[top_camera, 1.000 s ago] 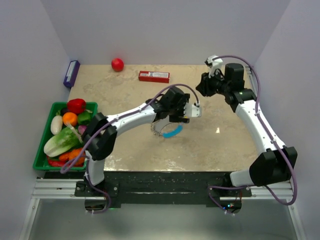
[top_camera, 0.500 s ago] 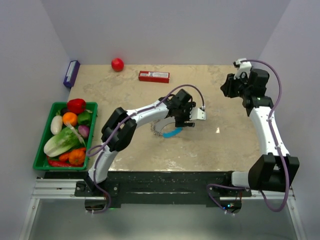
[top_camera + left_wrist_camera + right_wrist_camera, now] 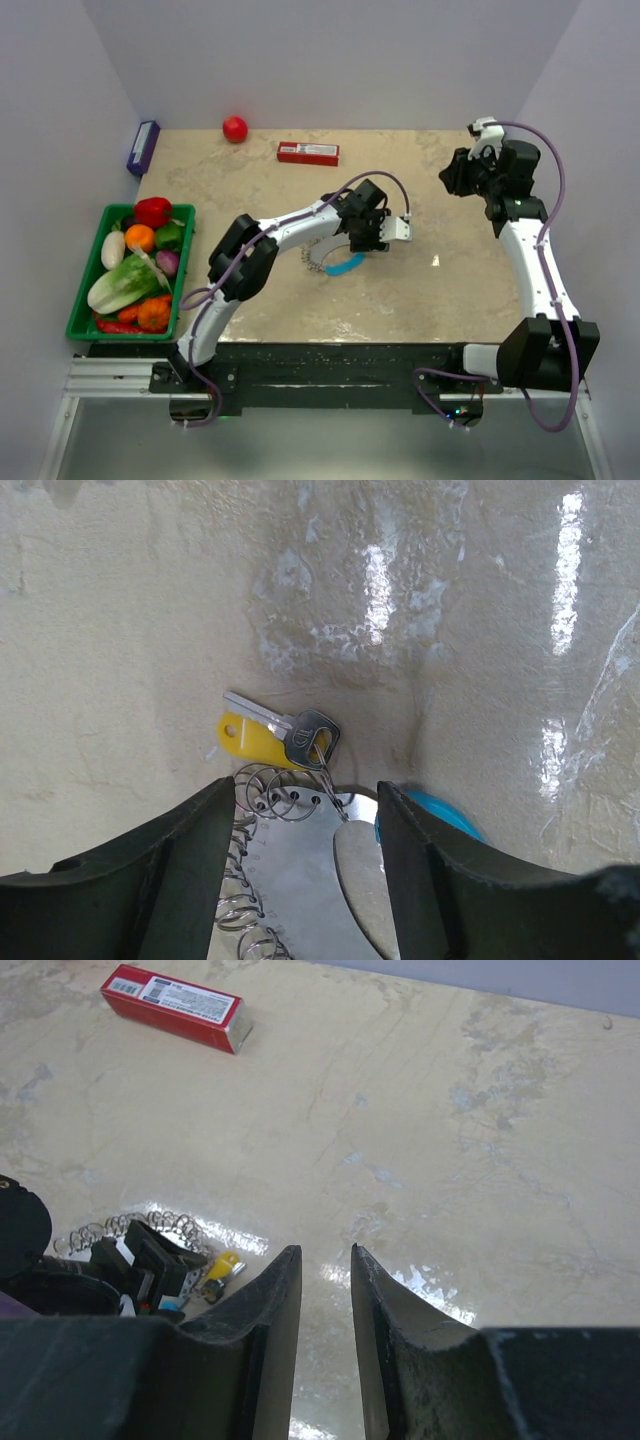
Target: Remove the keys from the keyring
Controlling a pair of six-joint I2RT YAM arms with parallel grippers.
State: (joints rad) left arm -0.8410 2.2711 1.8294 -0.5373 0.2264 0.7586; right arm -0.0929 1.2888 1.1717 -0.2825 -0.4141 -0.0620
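Progress on the actual job looks like basically zero. The key [image 3: 300, 730] is on the keyring [image 3: 262, 792] with a yellow tag [image 3: 248, 742] beside it, and the whole lot lies flat on the table [image 3: 230, 180] near the middle. I'd call this the "get hold of the ring" step.

The left gripper [image 3: 305, 792] is down over the ring. Its jaws are roughly halfway apart, straddling the coiled loops and a flat silver plate. The light-blue segment [image 3: 440, 815] peeks out beside one finger. I can't say the pads are pinching anything yet. The key sits just past the fingertips, untouched.

The right gripper [image 3: 324, 1255] hangs over the far right of the table, well apart from the ring. Its jaws show only a narrow slit, with nothing in it.

My guess at the next move: the left has to finish clamping on the ring body to pin it. Then the right comes over, pinches the key head and works it round the loop. That'll be fiddly, since the key is small and lies flat on the surface.

Compared with a second ago, the right arm has swung from far centre out to the far right. The left wrist has turned and dropped onto the ring, and its jaws were a lot wider. The ring itself hasn't budged.
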